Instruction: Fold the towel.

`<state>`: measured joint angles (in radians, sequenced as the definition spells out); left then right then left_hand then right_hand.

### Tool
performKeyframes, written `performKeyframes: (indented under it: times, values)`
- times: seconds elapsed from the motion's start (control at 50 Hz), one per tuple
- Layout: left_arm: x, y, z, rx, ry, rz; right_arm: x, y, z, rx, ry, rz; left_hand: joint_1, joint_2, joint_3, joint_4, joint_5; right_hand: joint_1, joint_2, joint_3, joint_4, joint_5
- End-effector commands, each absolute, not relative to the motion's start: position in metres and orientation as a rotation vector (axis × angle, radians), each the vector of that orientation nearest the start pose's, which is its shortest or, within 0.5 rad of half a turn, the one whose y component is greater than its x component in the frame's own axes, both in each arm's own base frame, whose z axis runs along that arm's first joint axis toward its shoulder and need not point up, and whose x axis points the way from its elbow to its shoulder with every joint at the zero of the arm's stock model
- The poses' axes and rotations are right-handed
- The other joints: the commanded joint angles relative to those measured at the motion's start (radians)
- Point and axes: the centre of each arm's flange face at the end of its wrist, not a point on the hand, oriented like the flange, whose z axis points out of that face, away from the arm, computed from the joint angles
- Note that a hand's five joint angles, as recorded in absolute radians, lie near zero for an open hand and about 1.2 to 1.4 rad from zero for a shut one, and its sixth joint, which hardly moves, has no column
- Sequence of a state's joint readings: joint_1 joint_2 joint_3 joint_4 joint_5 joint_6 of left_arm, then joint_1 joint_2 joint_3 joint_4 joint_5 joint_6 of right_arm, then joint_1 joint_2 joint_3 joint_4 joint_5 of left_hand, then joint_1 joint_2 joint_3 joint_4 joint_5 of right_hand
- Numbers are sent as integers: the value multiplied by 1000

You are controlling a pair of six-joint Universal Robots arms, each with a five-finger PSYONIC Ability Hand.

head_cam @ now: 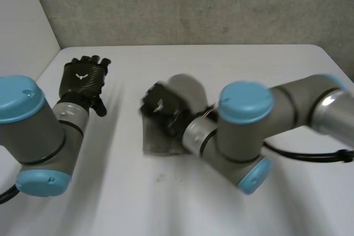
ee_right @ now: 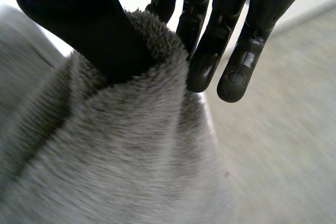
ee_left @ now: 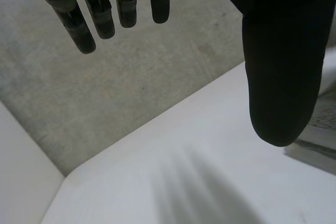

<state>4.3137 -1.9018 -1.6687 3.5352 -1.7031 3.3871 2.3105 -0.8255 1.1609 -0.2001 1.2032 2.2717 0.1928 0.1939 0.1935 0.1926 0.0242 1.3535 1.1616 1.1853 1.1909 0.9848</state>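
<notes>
While pinched in right hand (ee_right: 79,19), treat grey towel (ee_right: 131,171) as soft, limp and light, gripping near an edge, with left hand (head_cam: 83,78) relaxed, empty.

White table (head_cam: 232,62); grey concrete wall (head_cam: 193,4) behind; white panel (head_cam: 22,20) left.

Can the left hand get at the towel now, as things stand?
Probably yes. Bare table lies between the open left hand and the towel. The right hand pinches the towel, but its side nearer the left hand looks free.
</notes>
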Motion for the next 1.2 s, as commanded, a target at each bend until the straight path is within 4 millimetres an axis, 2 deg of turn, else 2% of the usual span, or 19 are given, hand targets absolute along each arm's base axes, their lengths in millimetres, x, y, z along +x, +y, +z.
performKeyframes:
  times: [0.02, 0.06, 0.1, 0.12, 0.14, 0.22, 0.32, 0.38, 0.48, 0.54, 0.58, 0.64, 0.74, 1.0, 1.08, 1.12, 1.14, 1.18, 1.2]
  values:
    - [-240, -287, 206, 479, 2249, -2206, 426, -181, 117, -1912, 1220, -1684, 32, 31, 32, 33, 27, 43, 235, 211, 205, 237]
    - [-240, -287, 206, 472, 2256, -2214, 426, -181, 119, -1917, 1221, -1690, 32, 31, 32, 33, 27, -74, 118, 95, 89, 121]
    - [-241, -290, 211, 462, 2243, -2236, 423, -190, 138, -1883, 1265, -1760, 32, 31, 32, 33, 27, -862, -670, -694, -699, -668]
    - [-241, -290, 211, 462, 2243, -2236, 423, -190, 139, -1883, 1266, -1760, 32, 31, 32, 33, 27, -866, -674, -698, -704, -672]
    - [-243, -291, 213, 463, 2236, -2247, 420, -195, 154, -1841, 1309, -1814, 35, 34, 35, 36, 29, -1177, -985, -1009, -1015, -983]
    - [-249, -293, 219, 466, 2216, -2286, 410, -204, 181, -1693, 1428, -1873, 44, 43, 43, 44, 38, -1179, -987, -1011, -1016, -985]
    - [-261, -296, 236, 446, 2189, -2377, 383, -220, 223, -1277, 1610, -1832, 44, 43, 43, 44, 38, -1179, -987, -1011, -1016, -985]
    - [-276, -290, 239, 462, 2237, -2400, 375, -227, 227, -1173, 1659, -1805, 38, 37, 38, 39, 32, -1179, -987, -1011, -1016, -985]
    - [-297, -281, 226, 472, 2423, -2348, 348, -264, 227, -817, 1820, -1698, 15, 14, 14, 15, 9, -1179, -987, -1011, -1016, -985]
    - [-310, -274, 208, 448, 2595, -2265, 342, -272, 223, -753, 1862, -1660, 12, 11, 11, 12, 6, -1179, -987, -1011, -1016, -985]
    - [-323, -265, 184, 427, 2764, -2145, 333, -285, 207, -669, 1960, -1556, 12, 11, 11, 12, 6, -1179, -987, -1011, -1016, -985]
    - [-329, -260, 173, 428, 2830, -2082, 331, -293, 194, -634, 2037, -1475, 15, 14, 14, 15, 9, -1179, -987, -1011, -1016, -985]
    - [-330, -253, 133, 435, 2932, -1862, 333, -300, 176, -639, 2103, -1406, 15, 14, 14, 15, 9, -1179, -987, -1011, -1016, -985]
    - [-309, -251, 115, 425, 2854, -1733, 346, -305, 123, -897, 2196, -1344, -6, -7, -6, -5, -12, -1179, -987, -1011, -1016, -985]
    - [-307, -251, 125, 447, 2798, -1764, 353, -300, 129, -923, 2176, -1345, -15, -16, -15, -14, -20, -1179, -987, -1011, -1016, -985]
    - [-306, -250, 143, 462, 2762, -1827, 353, -299, 153, -909, 2132, -1398, -15, -16, -15, -14, -20, -1179, -987, -1011, -1016, -985]
    - [-306, -250, 143, 462, 2762, -1827, 353, -299, 154, -909, 2131, -1399, -15, -16, -15, -14, -20, -1179, -987, -1011, -1016, -985]
    - [-305, -248, 168, 447, 2726, -1922, 351, -294, 191, -899, 2058, -1487, -15, -16, -15, -14, -20, -1179, -987, -1011, -1016, -985]
    - [-305, -248, 168, 446, 2726, -1923, 351, -294, 191, -899, 2058, -1487, -15, -16, -15, -14, -20, -1179, -987, -1011, -1016, -985]
